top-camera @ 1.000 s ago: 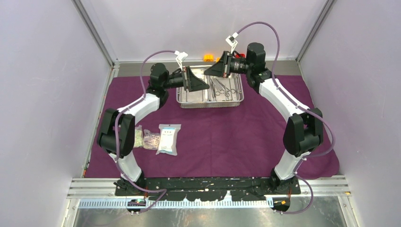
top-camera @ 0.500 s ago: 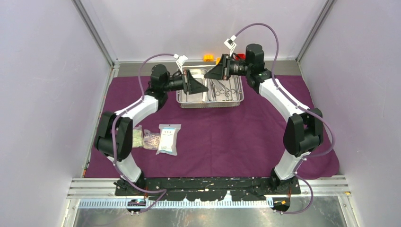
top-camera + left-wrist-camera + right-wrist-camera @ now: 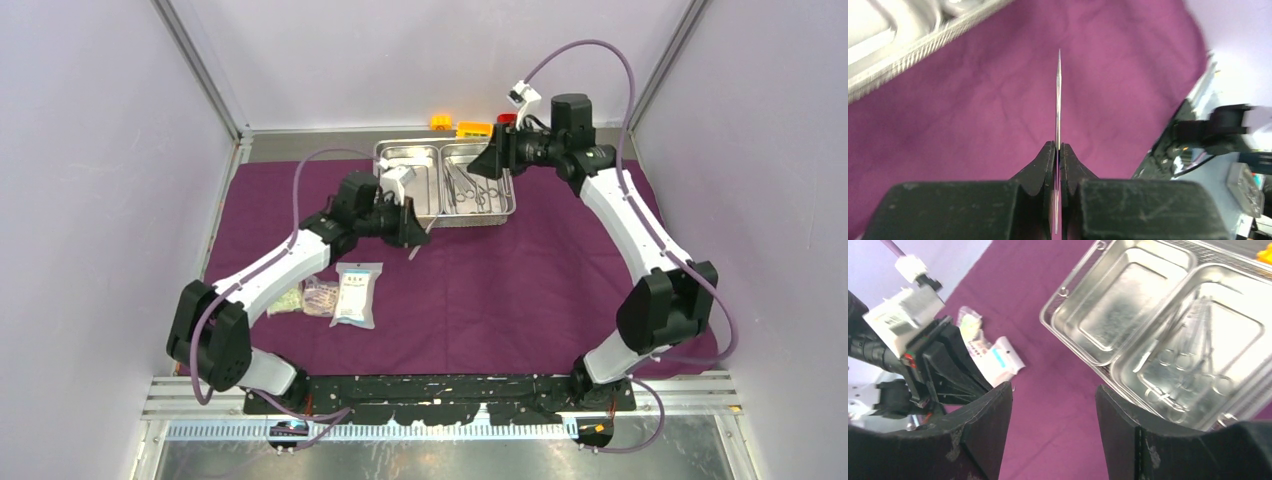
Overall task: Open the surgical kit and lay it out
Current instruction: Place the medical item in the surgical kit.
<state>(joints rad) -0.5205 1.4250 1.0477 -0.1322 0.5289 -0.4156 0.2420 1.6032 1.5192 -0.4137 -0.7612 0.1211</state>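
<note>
The dark-purple cloth (image 3: 520,290) covers the table. On its far side stands the steel tray (image 3: 445,219); its left compartment is bare and its right one holds scissors and clamps (image 3: 470,188). My left gripper (image 3: 413,228) hangs over the cloth just in front of the tray, shut on thin steel tweezers (image 3: 1058,100) that stick out on both sides of the fingertips (image 3: 1050,150). My right gripper (image 3: 1053,387) hovers open above the tray's right side, holding nothing. Three clear packets (image 3: 357,295) lie on the cloth at the near left.
Yellow (image 3: 440,122), orange (image 3: 473,129) and red (image 3: 507,119) toy bricks sit behind the tray on the grey strip. Walls close in on the left, right and back. The arm bases run along the near edge.
My left gripper closed on the tweezers and drew down from above the tray toward the near side. My right gripper opened and swung right and away from the left one.
</note>
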